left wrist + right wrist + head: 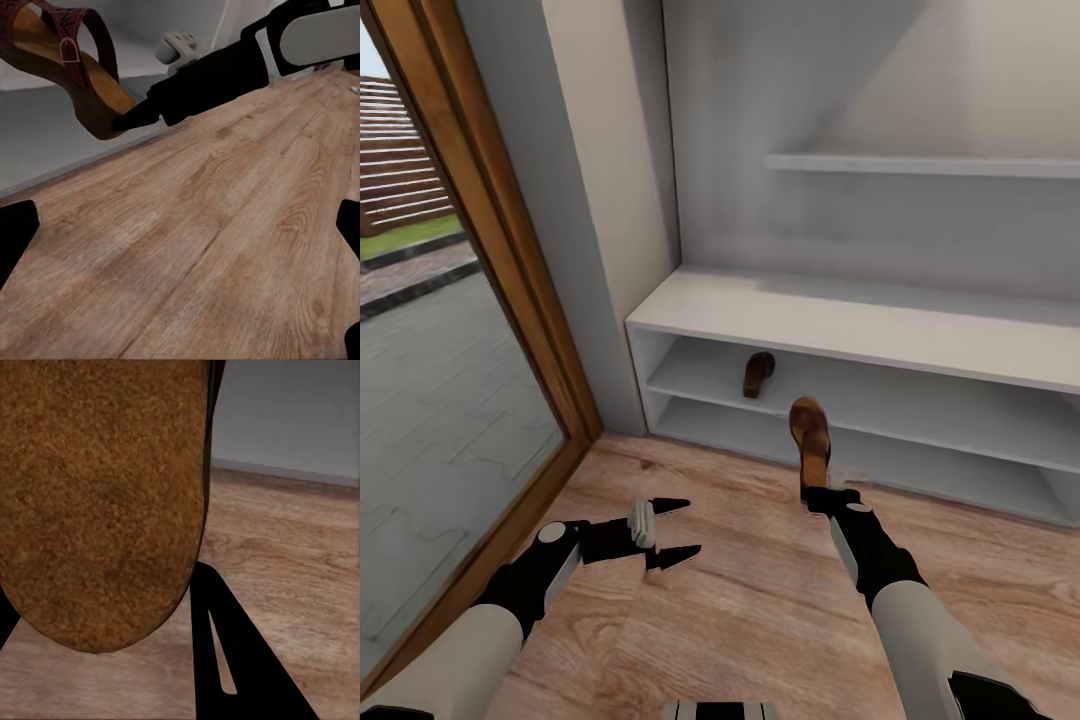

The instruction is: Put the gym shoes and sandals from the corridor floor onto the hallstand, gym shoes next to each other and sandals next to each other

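Sandal (810, 440), clamped at its heel by the right end effector (828, 492), is held above the corridor floor (760, 600) before the hallstand (840, 325); left wrist view reveals its strap. Second sandal (758, 373) lies on the upper shelf. Left end effector (678, 528) hangs open, empty.

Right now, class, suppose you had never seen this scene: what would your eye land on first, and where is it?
First, the brown sandal held up off the wood floor by the right gripper, just in front of the pale shoe rack. Next, its partner, the second sandal, lying on the rack's upper open shelf. The left gripper hangs open and empty above the floor beside the glass door.
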You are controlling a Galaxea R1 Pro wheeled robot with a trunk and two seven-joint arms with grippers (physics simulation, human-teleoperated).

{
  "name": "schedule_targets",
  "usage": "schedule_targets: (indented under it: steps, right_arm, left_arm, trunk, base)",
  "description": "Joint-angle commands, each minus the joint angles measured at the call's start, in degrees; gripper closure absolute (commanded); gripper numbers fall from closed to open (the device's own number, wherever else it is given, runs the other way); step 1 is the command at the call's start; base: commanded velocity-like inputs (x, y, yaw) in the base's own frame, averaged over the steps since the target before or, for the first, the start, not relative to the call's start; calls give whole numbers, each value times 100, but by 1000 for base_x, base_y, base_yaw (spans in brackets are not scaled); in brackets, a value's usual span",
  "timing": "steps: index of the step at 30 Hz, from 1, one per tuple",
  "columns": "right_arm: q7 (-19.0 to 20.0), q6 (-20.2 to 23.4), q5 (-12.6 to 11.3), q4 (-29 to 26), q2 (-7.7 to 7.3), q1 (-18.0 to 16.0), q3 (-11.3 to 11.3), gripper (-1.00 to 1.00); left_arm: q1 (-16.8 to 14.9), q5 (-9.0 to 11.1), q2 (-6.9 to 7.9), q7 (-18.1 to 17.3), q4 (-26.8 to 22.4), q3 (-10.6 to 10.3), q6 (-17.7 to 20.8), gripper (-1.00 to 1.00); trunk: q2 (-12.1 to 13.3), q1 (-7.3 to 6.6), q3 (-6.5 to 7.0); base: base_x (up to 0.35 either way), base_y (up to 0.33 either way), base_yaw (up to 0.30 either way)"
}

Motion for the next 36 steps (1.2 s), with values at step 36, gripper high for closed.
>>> schedule_targets:
  steps: [36]
  right_arm:
    - [0,27,46,-27,8,-3,-18,100]
  left_arm:
    - [-4,61,-116,5,23,-103,-31,-100]
  trunk:
    - [-2,2,-5]
  base:
    - [192,0,0]
